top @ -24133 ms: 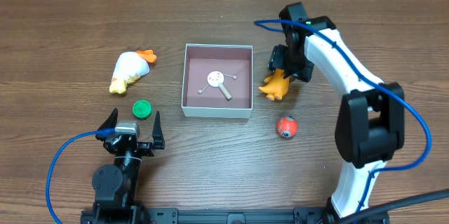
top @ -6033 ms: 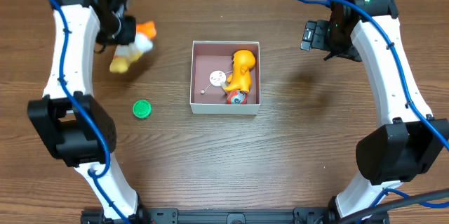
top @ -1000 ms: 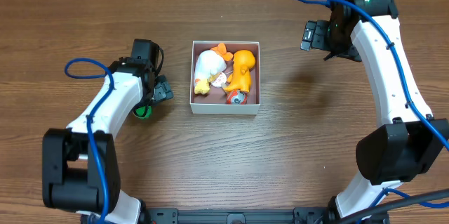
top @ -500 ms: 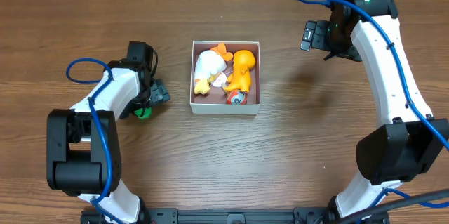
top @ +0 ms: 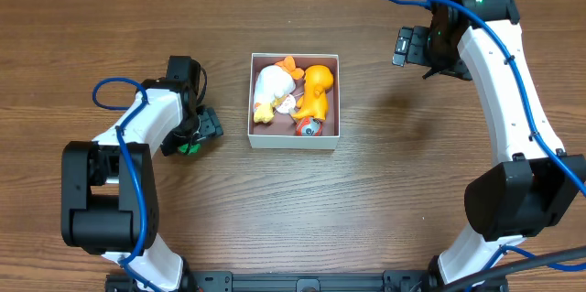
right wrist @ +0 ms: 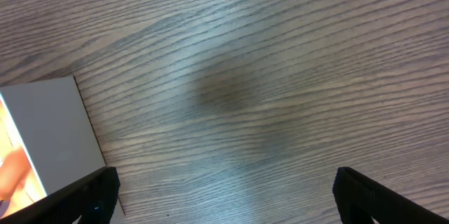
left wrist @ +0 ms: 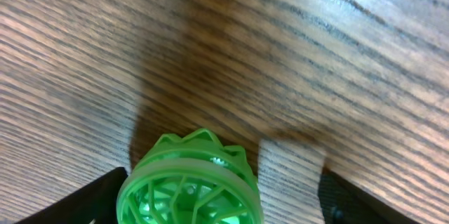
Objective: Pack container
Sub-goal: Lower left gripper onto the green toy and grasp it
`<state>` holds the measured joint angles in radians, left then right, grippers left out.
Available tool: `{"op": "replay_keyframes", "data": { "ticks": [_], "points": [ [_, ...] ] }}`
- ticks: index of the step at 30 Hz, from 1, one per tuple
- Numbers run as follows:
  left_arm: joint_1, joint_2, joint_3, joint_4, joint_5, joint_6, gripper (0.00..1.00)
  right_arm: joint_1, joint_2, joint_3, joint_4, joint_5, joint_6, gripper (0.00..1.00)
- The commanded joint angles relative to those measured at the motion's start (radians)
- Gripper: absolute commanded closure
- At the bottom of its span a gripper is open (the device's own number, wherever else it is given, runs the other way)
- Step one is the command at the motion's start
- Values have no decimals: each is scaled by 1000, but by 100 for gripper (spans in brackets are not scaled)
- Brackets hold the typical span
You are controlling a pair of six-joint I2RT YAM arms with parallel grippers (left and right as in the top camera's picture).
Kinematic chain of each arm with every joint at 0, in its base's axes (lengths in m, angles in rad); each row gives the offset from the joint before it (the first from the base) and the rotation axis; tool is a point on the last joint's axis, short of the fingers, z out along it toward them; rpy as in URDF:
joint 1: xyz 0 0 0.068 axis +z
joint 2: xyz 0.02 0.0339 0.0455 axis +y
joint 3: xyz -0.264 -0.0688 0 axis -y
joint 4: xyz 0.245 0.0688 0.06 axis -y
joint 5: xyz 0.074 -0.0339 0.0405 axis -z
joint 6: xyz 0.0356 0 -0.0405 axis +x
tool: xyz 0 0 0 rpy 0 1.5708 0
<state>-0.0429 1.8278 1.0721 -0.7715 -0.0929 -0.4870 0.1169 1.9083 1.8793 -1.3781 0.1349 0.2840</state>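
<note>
The container [top: 293, 143], a shallow white-walled square box, sits at the table's middle. It holds a white plush duck [top: 270, 87], an orange toy [top: 318, 87] and a small red ball [top: 309, 127]. A green ribbed wheel toy [top: 188, 146] lies on the table to the left of the box. My left gripper [top: 189, 136] is open and low, its fingers on either side of the green toy [left wrist: 189, 185], with a gap on the right. My right gripper [top: 410, 48] is open and empty, above bare wood to the right of the box; the box's wall [right wrist: 49, 133] shows in the right wrist view.
Brown wooden tabletop [top: 385, 200] all around. Blue cables run along both arms.
My left gripper has moved down toward the green toy, which now sits between its fingers. The right arm has moved up, and the duck, orange toy and ball are now in the box.
</note>
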Motion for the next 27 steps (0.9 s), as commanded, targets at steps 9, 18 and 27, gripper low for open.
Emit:
{"op": "replay_keyframes", "data": {
  "ticks": [9,18,27],
  "points": [
    [3,26,18,-20,4,44,28,0,-24,21,4,6,-3,0],
    [3,19,177,-162,-19,47,32,0,-24,21,4,6,-3,0],
    [3,19,257,-234,-2,46,24,0,-24,21,4,6,-3,0]
  ]
}}
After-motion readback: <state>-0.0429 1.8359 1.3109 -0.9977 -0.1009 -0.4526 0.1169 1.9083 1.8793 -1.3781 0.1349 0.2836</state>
